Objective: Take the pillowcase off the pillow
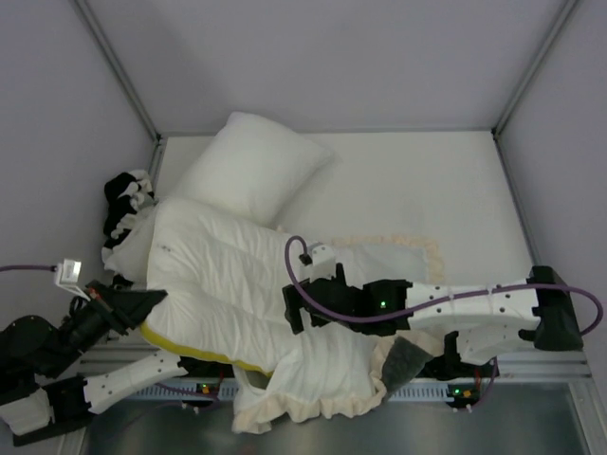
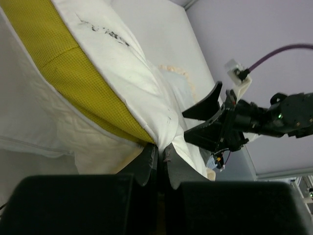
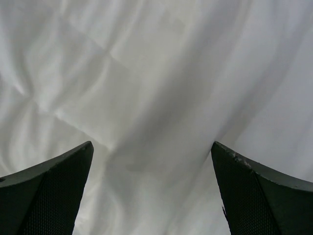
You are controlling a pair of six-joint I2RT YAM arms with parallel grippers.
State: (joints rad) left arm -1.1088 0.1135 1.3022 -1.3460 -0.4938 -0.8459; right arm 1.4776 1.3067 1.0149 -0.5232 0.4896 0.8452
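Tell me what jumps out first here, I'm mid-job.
The big white pillow sprawls diagonally at near left, the pillowcase's cream frill and a grey patch bunched at the front edge. The left end effector is shut on its yellow-banded edge; the open right end effector hovers over white cloth.

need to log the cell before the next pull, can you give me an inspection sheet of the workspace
surface: white table, no spills seen
job's things: pillow, quilted with a yellow edge, lies diagonally; pillowcase bunched over its near end, frill and a grey patch showing
clutter: far pillow in the back corner; patterned cloth at the left edge
grippers: left gripper shut on the pillow's edge; right gripper open over white cloth
cables: purple cable loops by the right wrist; second cable at far left
surroundings: grey walls, metal frame
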